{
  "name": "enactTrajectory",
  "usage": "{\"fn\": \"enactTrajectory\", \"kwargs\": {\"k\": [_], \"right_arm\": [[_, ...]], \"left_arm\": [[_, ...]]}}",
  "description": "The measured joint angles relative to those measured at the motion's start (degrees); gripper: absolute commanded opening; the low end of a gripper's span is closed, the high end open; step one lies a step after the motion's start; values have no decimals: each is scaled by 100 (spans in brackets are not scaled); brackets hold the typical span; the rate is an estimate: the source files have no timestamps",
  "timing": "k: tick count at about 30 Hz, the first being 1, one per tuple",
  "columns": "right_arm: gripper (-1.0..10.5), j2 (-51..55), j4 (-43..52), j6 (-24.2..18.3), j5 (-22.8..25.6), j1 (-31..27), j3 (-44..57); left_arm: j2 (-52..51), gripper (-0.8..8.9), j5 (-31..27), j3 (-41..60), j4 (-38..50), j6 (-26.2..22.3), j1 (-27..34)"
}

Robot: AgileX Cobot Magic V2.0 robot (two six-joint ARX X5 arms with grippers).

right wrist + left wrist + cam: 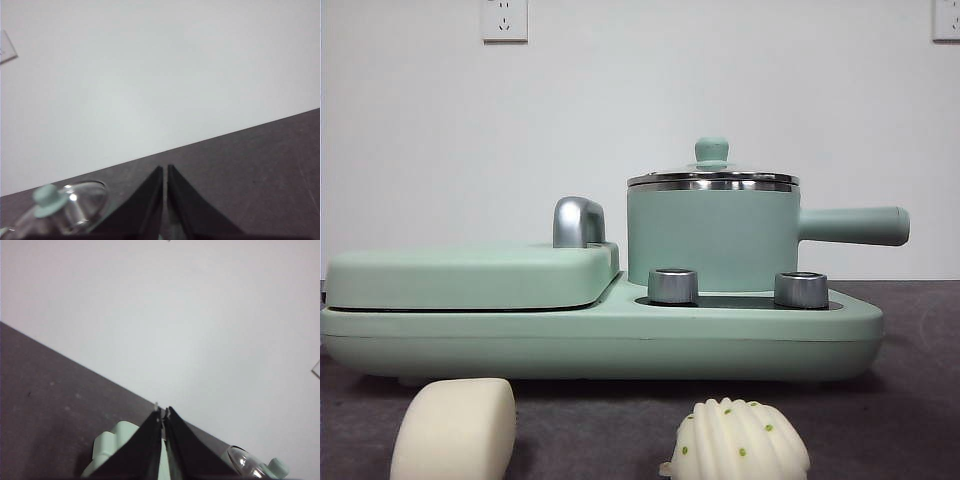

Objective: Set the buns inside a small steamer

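The smooth cream bun (455, 428) lies on the dark table at the front left. The ridged shell-shaped bun (738, 440) with green dots lies at the front right. The small steamer (712, 238), mint green with a steel rim and long side handle (855, 225), stands on the right of the appliance with its glass lid (712, 178) on. My left gripper (163, 412) is shut and empty, high above the appliance. My right gripper (165, 169) is shut and empty, above the table near the steamer lid (65, 207). Neither gripper shows in the front view.
The steamer sits on a mint-green appliance base (600, 335) with two steel knobs (672, 285). A flat lidded griddle (470, 275) with a steel handle (578, 222) takes its left half. A white wall with sockets (504, 18) stands behind.
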State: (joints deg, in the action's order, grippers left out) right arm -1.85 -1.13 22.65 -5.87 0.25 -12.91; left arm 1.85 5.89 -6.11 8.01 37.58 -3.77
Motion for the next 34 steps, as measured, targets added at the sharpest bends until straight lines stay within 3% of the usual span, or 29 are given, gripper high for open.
{"fn": "enactTrajectory", "kwargs": {"k": [4,10,15,21,28,34], "right_arm": [[13,-433,-511,4,-85,2,-761],[13,-1272,-815,-282,-667,2,-1744],[13,-2098,-855,-546,-1224,2,-2297],[13,-3047,-876,-984,-1792,44,-2728],[13,-3827,-885,-1788,-1814,564,-3095],[14,-4157,-999,-2500,-1810,1086,-3123]], "left_arm": [[356,12,0,-833,-680,-79,0],[1327,12,0,-2190,-1921,-566,0],[2208,12,87,-3174,-2079,-1193,-2],[3298,12,645,-3960,-2245,-2006,-103],[4498,11,1429,-4415,-2651,-2970,-459],[5045,11,1526,-4555,-2896,-3705,-807]]}}
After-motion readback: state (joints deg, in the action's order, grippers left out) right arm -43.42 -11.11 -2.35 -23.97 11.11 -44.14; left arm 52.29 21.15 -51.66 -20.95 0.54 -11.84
